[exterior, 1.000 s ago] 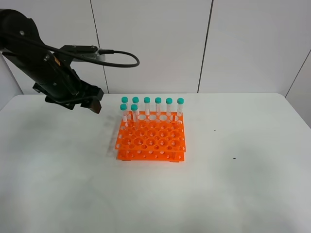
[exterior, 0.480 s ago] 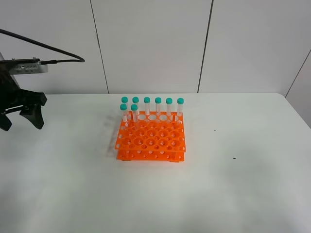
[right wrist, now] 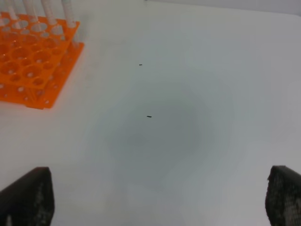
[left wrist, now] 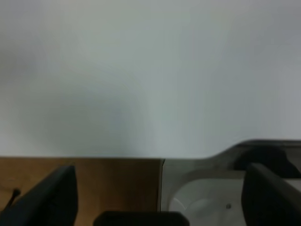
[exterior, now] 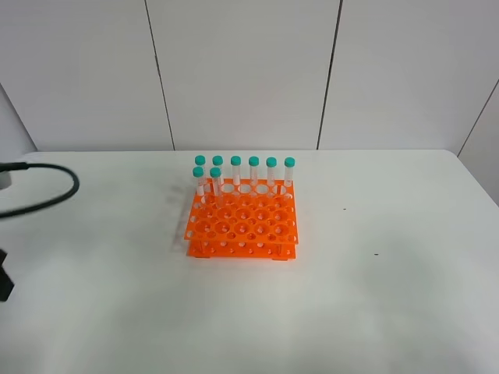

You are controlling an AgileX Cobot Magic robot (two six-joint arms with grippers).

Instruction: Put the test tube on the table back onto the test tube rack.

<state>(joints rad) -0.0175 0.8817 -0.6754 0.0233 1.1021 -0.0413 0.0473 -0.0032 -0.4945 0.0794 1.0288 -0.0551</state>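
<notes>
the left end effector shows only in its own wrist view, its two dark fingers spread wide with nothing between them. it hangs over the near-left rim of the worktop, where brown flooring and a pale rounded base show past the white edge. in the high view only a dark scrap of that arm and a looping black cable appear at the far left.

the right end effector is likewise spread, its dark fingertips at the two lower corners of its wrist view and bare white worktop between them. it holds nothing, and it is out of the high view.

the test tube rack sits near the middle of the worktop, well apart from both end effectors. eight teal-capped tubes stand upright in it: six along the back row and two in the second row, toward the left. no tube lies loose on the worktop, so the test tube of the task cannot be told from the others. two small dark specks mark the white surface to the rack's right.
</notes>
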